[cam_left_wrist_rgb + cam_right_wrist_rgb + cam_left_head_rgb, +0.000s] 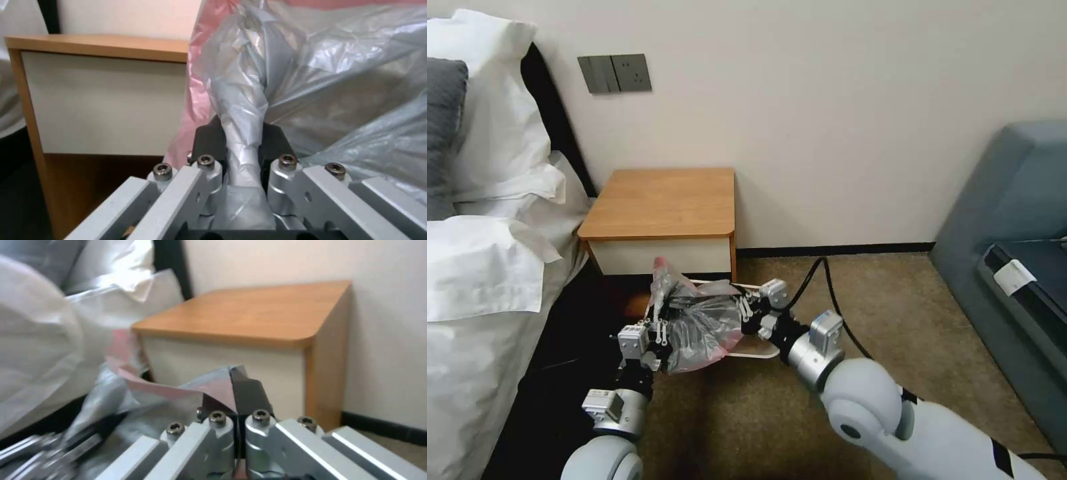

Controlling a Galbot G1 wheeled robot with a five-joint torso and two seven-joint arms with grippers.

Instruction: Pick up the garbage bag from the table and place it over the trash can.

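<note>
The garbage bag (697,327) is hanging low in front of the table (660,203), stretched between the two grippers with its long axis running left to right, and it is sitting over the trash can (754,353), whose cream rim is peeking out at the bag's right and near edges. The left gripper (657,313) is pinching the left side of the bag, and the right gripper (746,308) is gripping the right side, so both are equally close to the thing; the relation that matters is that the bin is lying directly beneath the spread plastic, just nearer than the table's white drawer front. In the left wrist view the left gripper (242,146) is clamping a twisted rope of grey film between its dark pads (209,141), a detail the head view is blurring. In the right wrist view the right gripper (236,396) is closing its jaws tight on a pink-edged fold of the bag (178,391), with the table (249,311) standing beyond it; whether the bag's mouth is actually over the rim cannot be told
</note>
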